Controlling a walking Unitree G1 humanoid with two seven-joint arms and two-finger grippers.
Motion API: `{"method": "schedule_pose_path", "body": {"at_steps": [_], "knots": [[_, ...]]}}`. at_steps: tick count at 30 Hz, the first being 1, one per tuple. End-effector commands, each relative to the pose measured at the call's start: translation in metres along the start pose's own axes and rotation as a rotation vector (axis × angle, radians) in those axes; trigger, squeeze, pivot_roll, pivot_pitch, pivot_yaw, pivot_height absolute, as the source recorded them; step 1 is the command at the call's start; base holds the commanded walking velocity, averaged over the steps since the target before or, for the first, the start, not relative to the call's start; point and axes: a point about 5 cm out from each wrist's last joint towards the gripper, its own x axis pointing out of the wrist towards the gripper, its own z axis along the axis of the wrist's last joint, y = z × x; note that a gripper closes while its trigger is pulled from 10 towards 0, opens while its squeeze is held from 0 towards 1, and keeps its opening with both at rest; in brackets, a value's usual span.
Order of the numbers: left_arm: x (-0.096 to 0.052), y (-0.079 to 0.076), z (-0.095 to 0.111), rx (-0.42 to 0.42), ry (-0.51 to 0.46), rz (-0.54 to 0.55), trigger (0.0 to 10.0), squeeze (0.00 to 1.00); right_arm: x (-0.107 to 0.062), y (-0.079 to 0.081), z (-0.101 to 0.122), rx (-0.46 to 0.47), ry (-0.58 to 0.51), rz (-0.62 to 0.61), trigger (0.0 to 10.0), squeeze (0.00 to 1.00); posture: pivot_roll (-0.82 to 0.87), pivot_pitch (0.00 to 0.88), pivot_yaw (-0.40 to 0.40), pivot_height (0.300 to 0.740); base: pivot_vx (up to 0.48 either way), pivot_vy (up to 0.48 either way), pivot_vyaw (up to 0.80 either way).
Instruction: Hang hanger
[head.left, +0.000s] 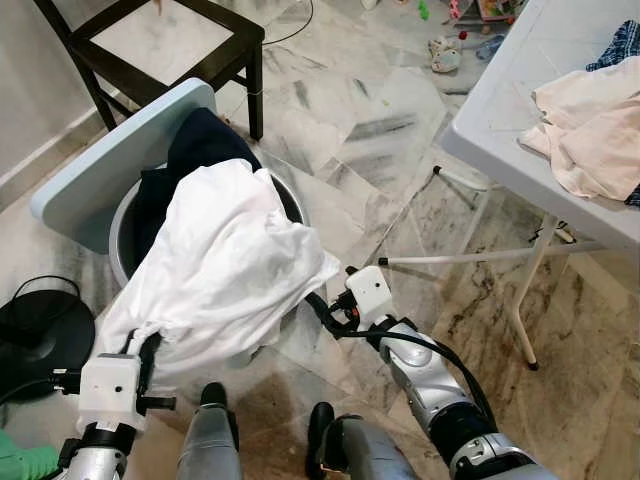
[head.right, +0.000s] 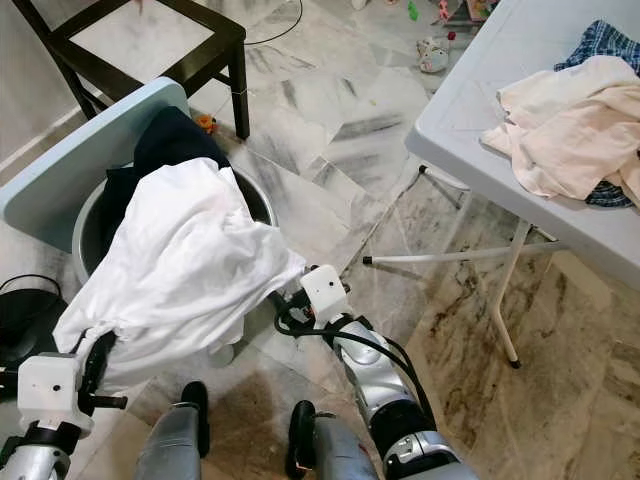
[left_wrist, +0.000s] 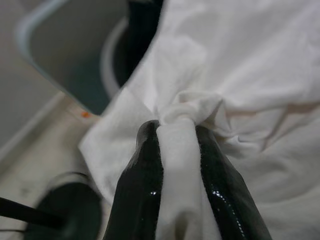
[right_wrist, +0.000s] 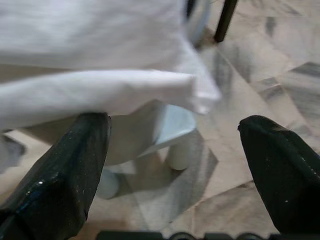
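At the left of the left eye view we see a white shirt (head.left: 225, 265) draped over a grey basin (head.left: 290, 200) on the seat of a pale blue chair. A dark garment (head.left: 200, 140) lies in the basin beneath the shirt, and the pale blue chair's backrest stands at the basin's upper left side.

The left hand (left_wrist: 177, 130) sits at the lower left of the frame, under the shirt's lower edge. In the left wrist view its two black fingers (left_wrist: 142, 170) are pressed together on a bunched fold of the white shirt, so that the cloth stands pinched between them.

The right hand (head.left: 318, 305) lies at the lower centre of the frame, just beside the shirt's lower right corner. In the right wrist view its fingers (right_wrist: 70, 160) are spread wide, with the shirt's hem hanging above and between them; we cannot tell whether the cloth touches either finger.

We cannot make out a hanger in these views.

A dark wooden chair (head.left: 175, 40) stands at the upper left. A white folding counter (head.left: 500, 110) occupies the upper right and carries a heap of cream cloth (head.left: 590, 125) with a blue checked piece (head.left: 620, 40) behind it. A black round object (head.left: 40, 335) rests on the floor at the left edge.
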Motion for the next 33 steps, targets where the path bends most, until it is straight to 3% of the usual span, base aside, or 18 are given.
{"method": "schedule_pose_path", "body": {"at_steps": [1, 3, 4, 5, 6, 7, 12, 14, 16, 18, 20, 22, 24, 25, 28, 31, 33], "knots": [[0.006, 0.02, 0.006, 0.107, -0.017, 0.115, 10.0, 0.0, -0.007, -0.011, -0.005, 0.019, 0.01, -0.052, 10.0, 0.0, 0.33, 0.345, -0.184, 0.74, 0.0, 0.0, 0.0], [0.011, 0.028, 0.014, 0.14, -0.048, 0.173, 10.0, 0.0, -0.007, -0.014, -0.004, 0.018, 0.01, -0.06, 10.0, 0.0, 0.33, 0.345, -0.184, 0.74, 0.0, 0.0, 0.0], [0.017, 0.034, 0.024, 0.146, -0.08, 0.206, 10.0, 0.2, -0.007, -0.015, -0.004, 0.019, 0.008, -0.064, 10.0, 0.0, 0.32, 0.342, -0.183, 0.74, 0.0, 0.0, 0.0], [0.021, 0.037, 0.031, 0.152, -0.105, 0.227, 10.0, 0.89, -0.007, -0.015, -0.004, 0.018, 0.009, -0.065, 10.0, 0.0, 0.32, 0.342, -0.183, 0.74, 0.0, 0.0, 0.0], [0.024, 0.039, 0.038, 0.154, -0.125, 0.24, 10.0, 1.0, -0.007, -0.016, -0.004, 0.017, 0.009, -0.065, 10.0, 0.0, 0.32, 0.34, -0.182, 0.74, 0.0, 0.0, 0.0], [0.029, 0.04, 0.052, 0.167, -0.167, 0.236, 10.0, 1.0, -0.007, -0.016, -0.003, 0.016, 0.009, -0.066, 10.0, 0.0, 0.32, 0.34, -0.181, 0.74, 0.0, 0.0, 0.0], [0.033, 0.026, 0.074, 0.144, -0.201, 0.202, 10.0, 1.0, -0.006, -0.015, -0.003, 0.016, 0.004, -0.066, 10.0, 0.0, 0.31, 0.339, -0.177, 0.74, 0.0, 0.0, 0.0], [0.031, 0.022, 0.059, 0.021, -0.033, 0.247, 10.0, 1.0, -0.007, -0.014, -0.003, 0.018, 0.003, -0.068, 10.0, 0.0, 0.31, 0.339, -0.177, 0.74, 0.0, 0.0, 0.0], [0.028, 0.02, 0.045, -0.057, 0.074, 0.27, 10.0, 1.0, -0.007, -0.014, -0.004, 0.019, 0.003, -0.068, 10.0, 0.0, 0.31, 0.338, -0.174, 0.74, 0.0, 0.0, 0.0], [0.022, 0.017, 0.036, -0.085, 0.141, 0.268, 10.0, 1.0, -0.007, -0.013, -0.004, 0.019, 0.004, -0.067, 10.0, 0.0, 0.31, 0.339, -0.173, 0.74, 0.0, 0.0, 0.0], [0.015, 0.014, 0.018, -0.148, 0.272, 0.27, 10.0, 1.0, -0.007, -0.013, -0.005, 0.02, 0.006, -0.068, 10.0, 0.0, 0.31, 0.338, -0.171, 0.74, 0.0, 0.0, 0.0], [0.011, 0.014, 0.012, -0.158, 0.323, 0.274, 10.0, 1.0, -0.007, -0.013, -0.005, 0.02, 0.007, -0.069, 10.0, 0.0, 0.31, 0.338, -0.167, 0.74, 0.0, 0.0, 0.0], [0.013, 0.015, 0.02, -0.106, 0.263, 0.249, 10.0, 1.0, -0.007, -0.013, -0.005, 0.021, 0.008, -0.071, 10.0, 0.0, 0.31, 0.339, -0.167, 0.74, 0.0, 0.0, 0.0], [0.018, 0.013, 0.038, -0.045, 0.153, 0.205, 10.0, 1.0, -0.008, -0.013, -0.006, 0.021, 0.01, -0.073, 10.0, 0.0, 0.31, 0.338, -0.168, 0.74, 0.0, 0.0, 0.0], [0.024, 0.01, 0.058, -0.026, 0.054, 0.182, 10.0, 1.0, -0.008, -0.013, -0.007, 0.02, 0.012, -0.072, 10.0, 0.0, 0.31, 0.337, -0.169, 0.74, 0.0, 0.0, 0.0], [0.028, 0.004, 0.093, 0.111, -0.155, 0.127, 10.0, 1.0, -0.008, -0.013, -0.007, 0.016, 0.014, -0.072, 10.0, 0.0, 0.31, 0.332, -0.168, 0.74, 0.0, 0.0, 0.0], [0.028, 0.002, 0.098, 0.137, -0.19, 0.111, 10.0, 1.0, -0.008, -0.014, -0.007, 0.016, 0.014, -0.073, 10.0, 0.0, 0.31, 0.332, -0.168, 0.74, 0.0, 0.0, 0.0]]}}
